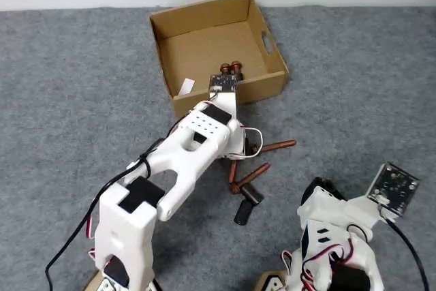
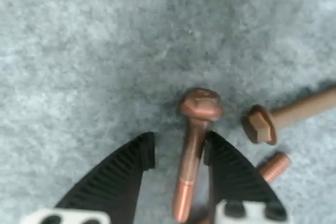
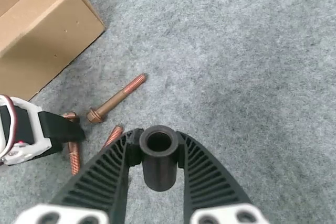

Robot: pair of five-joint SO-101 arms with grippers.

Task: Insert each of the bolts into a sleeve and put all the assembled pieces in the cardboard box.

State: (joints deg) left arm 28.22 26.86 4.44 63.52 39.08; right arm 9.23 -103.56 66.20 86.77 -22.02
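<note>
1. Right gripper (image 3: 156,140) is clenched on a black sleeve (image 3: 158,166), its open end facing the camera, held apart from the box (image 3: 42,40).
2. Left gripper (image 2: 179,140) is parted, one finger on each side of a copper bolt (image 2: 199,106) lying on grey carpet (image 2: 105,51) just in front of the box.
3. Two more bolts (image 2: 260,124) lie near that one on the carpet, also in front of the box.

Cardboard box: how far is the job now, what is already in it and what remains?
Done, apparently: two bolt heads show inside the cardboard box, likely finished pieces. In hand: the right gripper holds a black sleeve in its fingers; the left gripper stands open around a bolt on the carpet. Left: a second bolt and a third bolt lie loose beside two dark spare sleeves, all unassembled.
</note>
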